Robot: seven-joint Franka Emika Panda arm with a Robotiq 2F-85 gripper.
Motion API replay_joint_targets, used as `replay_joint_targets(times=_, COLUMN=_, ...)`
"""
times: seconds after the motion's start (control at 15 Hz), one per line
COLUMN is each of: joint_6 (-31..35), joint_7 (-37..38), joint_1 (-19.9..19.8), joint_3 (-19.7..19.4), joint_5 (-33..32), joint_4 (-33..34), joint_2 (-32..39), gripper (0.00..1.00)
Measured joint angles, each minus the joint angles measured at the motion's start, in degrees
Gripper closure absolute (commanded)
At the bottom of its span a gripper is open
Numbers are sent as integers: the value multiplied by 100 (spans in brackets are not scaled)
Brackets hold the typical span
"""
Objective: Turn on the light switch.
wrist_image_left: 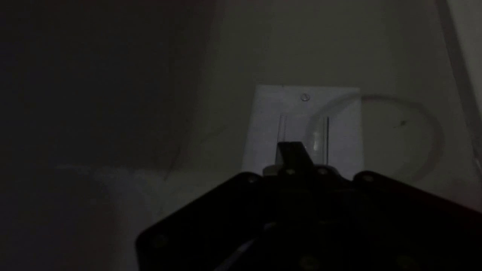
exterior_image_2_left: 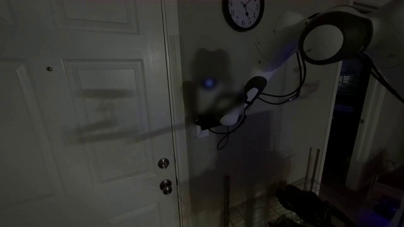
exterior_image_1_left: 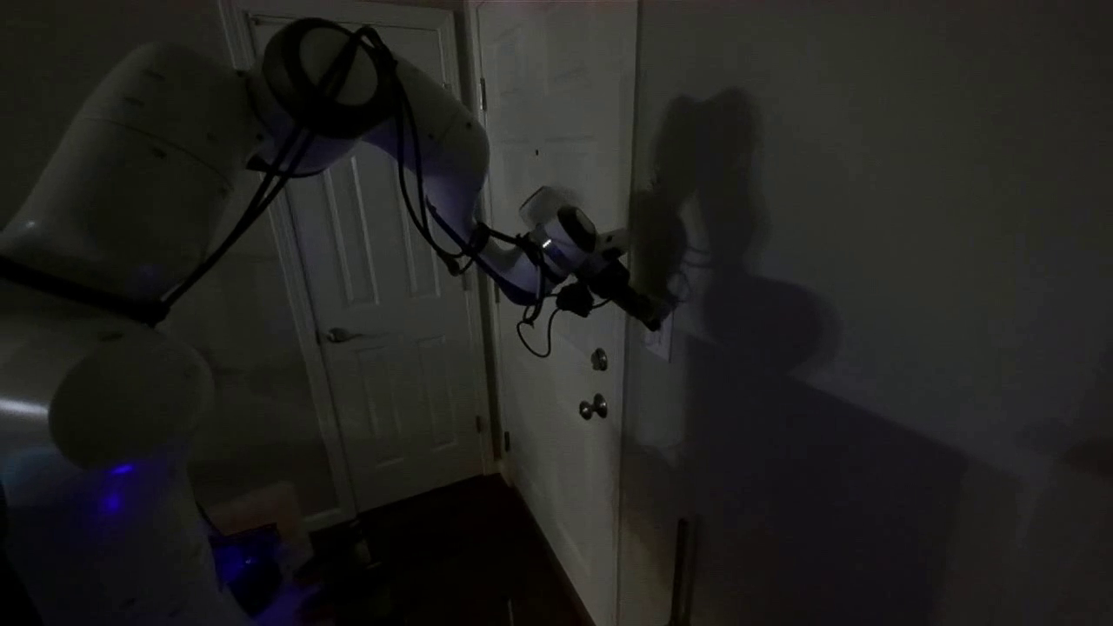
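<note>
Toward twelve o'clock of the light switch [wrist_image_left: 301,126], the gripper [wrist_image_left: 290,143] stood closed, empty, contact unclear; pressing seemed in hand, next calling for an inward push.

Rounded white arm [exterior_image_1_left: 187,139], dark joint rings [exterior_image_2_left: 359,31], black cables [exterior_image_1_left: 285,165], 1 black gripper [wrist_image_left: 290,145] with small screws [wrist_image_left: 252,180]

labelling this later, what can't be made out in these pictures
One end of white rectangular light switch plate: wrist view, hidden by black gripper.
Whether they touch: all views, too dark to tell.
White robot arm near the gripper: in an exterior view, blurred.
Top of round black-rimmed clock: in an exterior view, cut off by upper edge.
</note>
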Motion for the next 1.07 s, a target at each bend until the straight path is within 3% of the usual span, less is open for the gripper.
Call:
replay_joint_targets(times=0.33, joint_6=-6, joint_7=1350, joint_1=252, joint_3=-255, joint_5=-1133, joint_4=-2, joint_2=99, gripper=100)
replay_joint_targets(times=0.53, joint_6=-36, joint_7=1522, joint_1=287, joint_3=-267, joint_5=-1312, joint_4=-3, joint_2=110, gripper=99)
replay_joint_targets(times=0.8, joint_6=-161, joint_7=1442, joint_1=-166, joint_3=340, joint_5=-1433, joint_4=8, joint_2=-60, gripper=99)
replay_joint_targets(times=1.07, joint_6=-608, joint_7=1147, joint_1=-836, joint_3=1185, joint_5=-1423, joint_4=-4, joint_2=-282, gripper=99)
